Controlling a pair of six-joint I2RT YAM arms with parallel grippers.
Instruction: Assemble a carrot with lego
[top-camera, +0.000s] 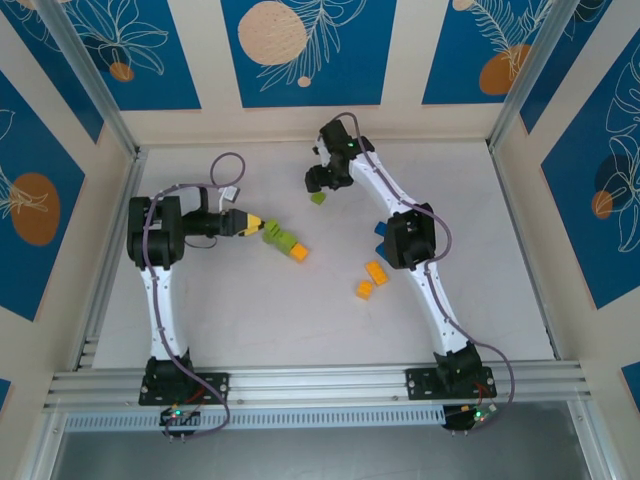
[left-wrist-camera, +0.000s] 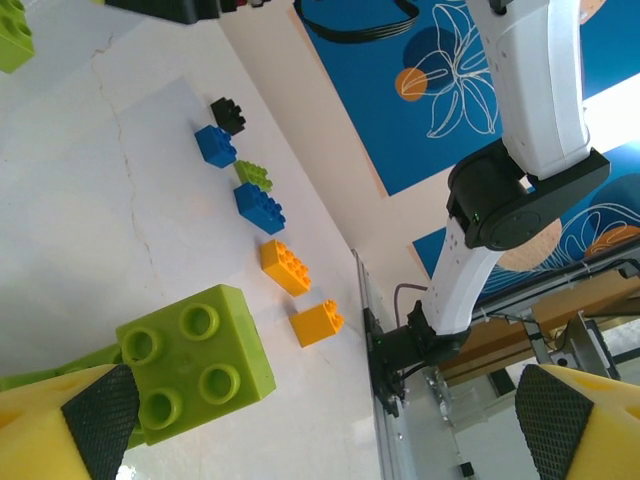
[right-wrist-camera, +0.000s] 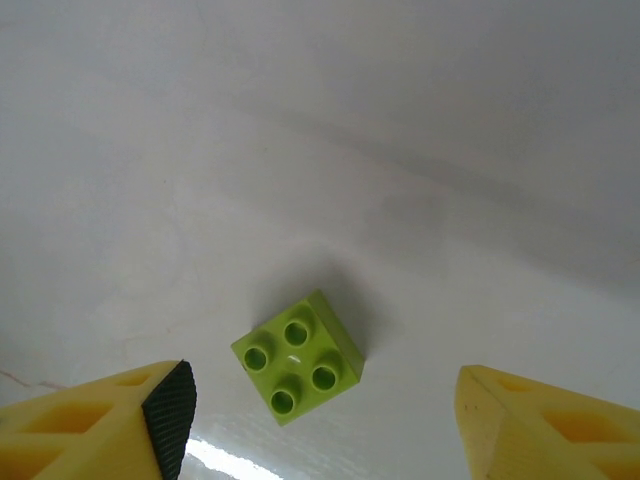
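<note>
Right gripper poised over green brick
Jaws spread wide; brick lies centred between them, probably just below.

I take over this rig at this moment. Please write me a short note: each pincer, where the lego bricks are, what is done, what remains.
Left pincer: open, a lime green brick beside one finger; in the top view another green brick lies between it and an orange brick, whether joined I cannot tell.
Right pincer: open, a third green brick on the table between its fingers, untouched.
Loose row: black brick, two blue bricks, small green brick, two loose orange bricks.
Done: at most a green-orange start. Left: nearly all of the carrot.
</note>
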